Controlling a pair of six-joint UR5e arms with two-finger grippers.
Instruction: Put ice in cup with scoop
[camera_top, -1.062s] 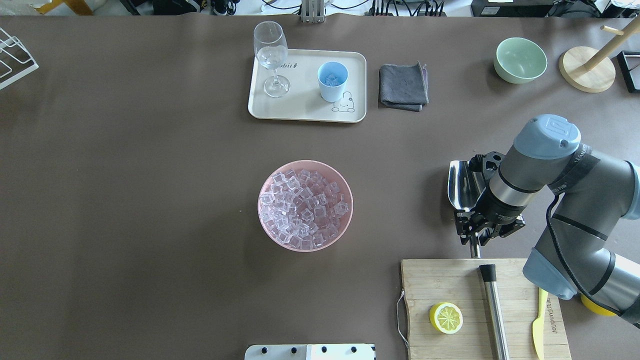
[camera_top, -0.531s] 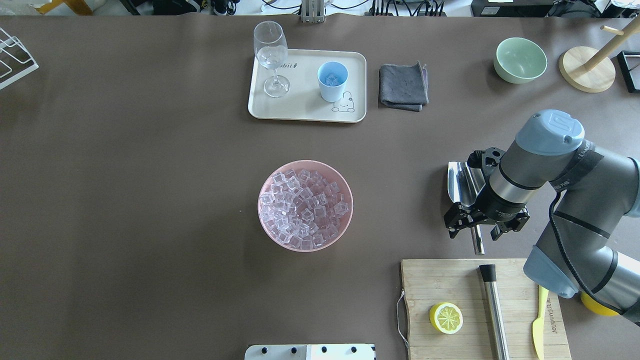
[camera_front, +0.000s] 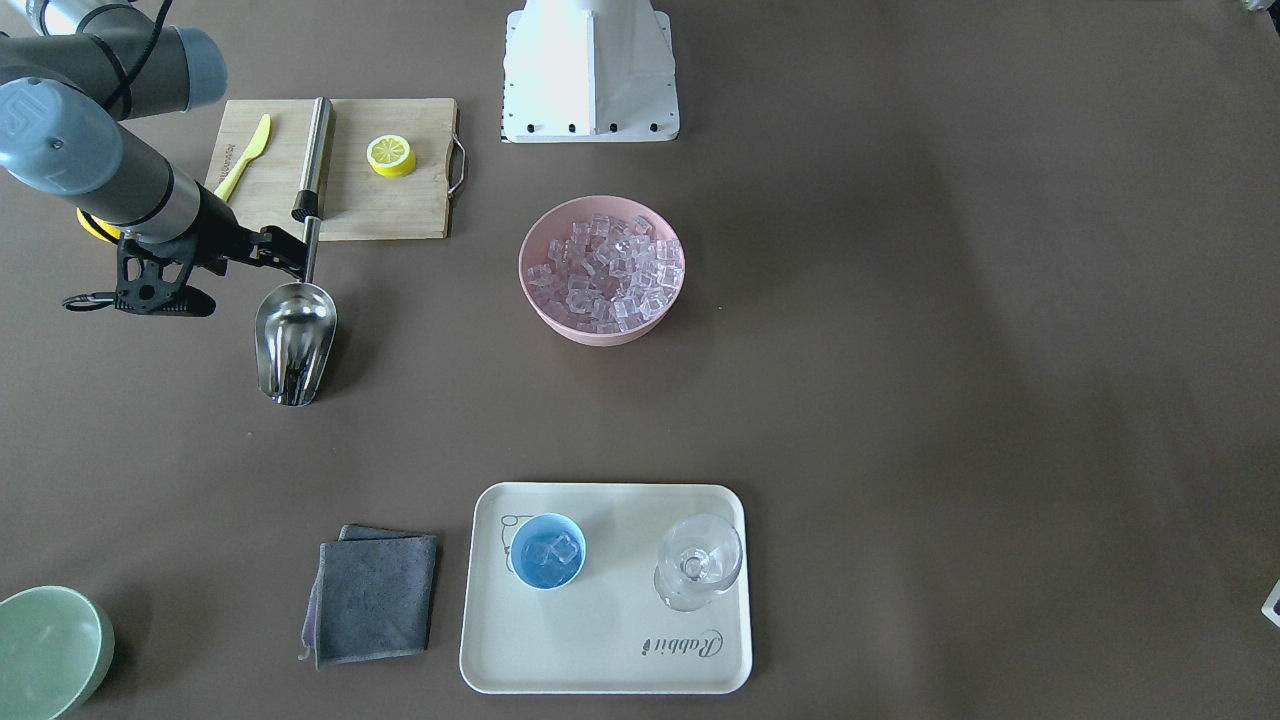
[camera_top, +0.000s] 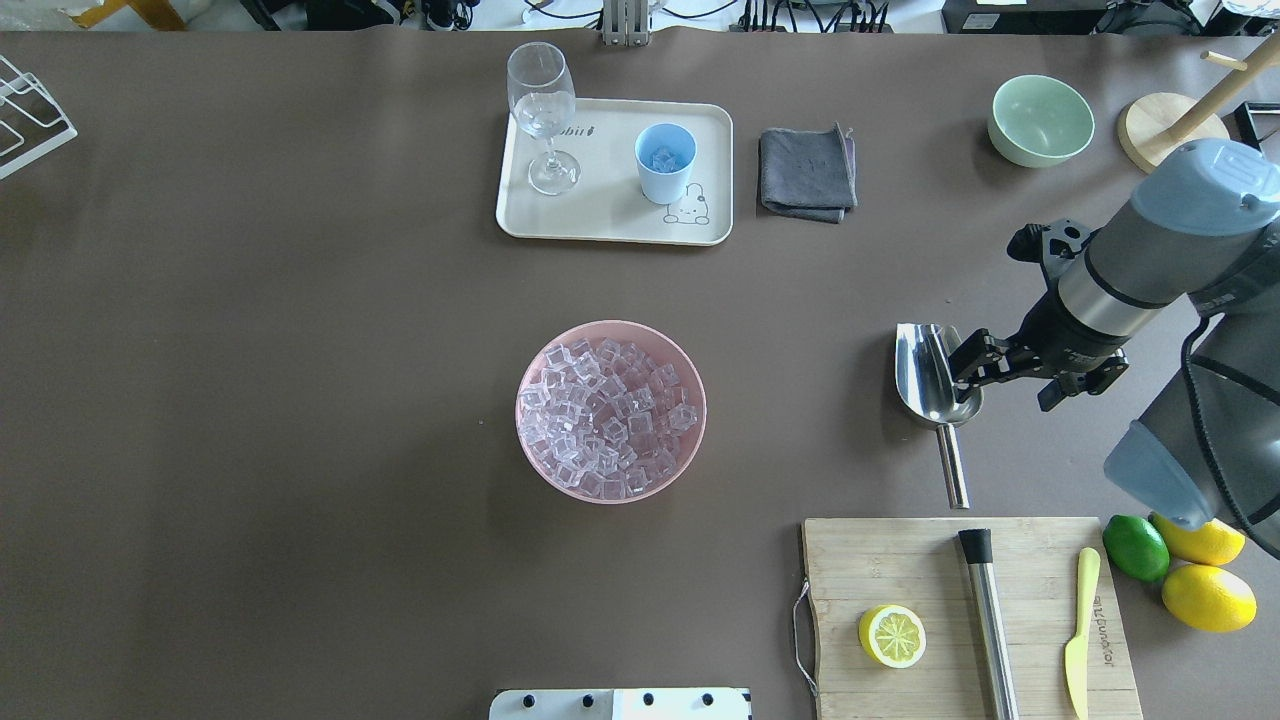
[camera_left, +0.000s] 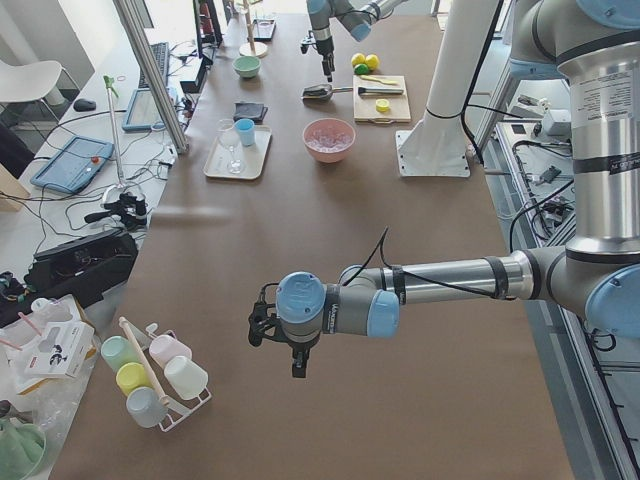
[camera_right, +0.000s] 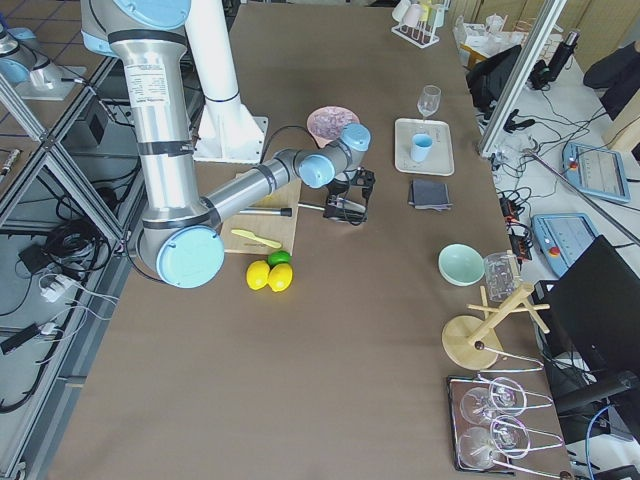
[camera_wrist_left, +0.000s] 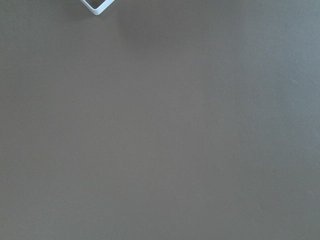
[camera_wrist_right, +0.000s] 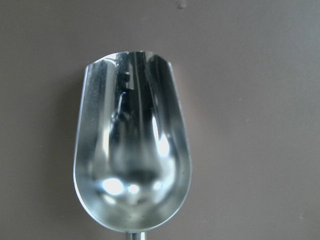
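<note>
The steel scoop (camera_top: 930, 380) lies empty on the table right of the pink bowl (camera_top: 690, 440), its rod handle toward the cutting board; it also shows in the front view (camera_front: 293, 340) and in the right wrist view (camera_wrist_right: 132, 150). The ice (camera_top: 605, 415) fills the pink bowl. The light-blue cup (camera_top: 665, 160) stands on the tray (camera_top: 610, 215) with a few cubes inside (camera_front: 555, 548). My right gripper (camera_top: 1003, 388) is open and empty, raised just right of the scoop. My left gripper (camera_left: 297, 365) hovers over bare table far to the left; I cannot tell whether it is open or closed.
A stemmed glass (camera_top: 543, 115) shares the tray. A grey cloth (camera_top: 808, 172), a green bowl (camera_top: 1040, 120) and a wooden stand (camera_top: 1170, 135) lie at the back right. The cutting board (camera_top: 900, 560) holds a lemon half (camera_top: 891, 635), a steel cylinder (camera_top: 988, 620) and a yellow knife (camera_top: 1078, 630).
My right gripper opened off the scoop's handle, rose and swung to the right and back. The scoop was left lying on the table.
</note>
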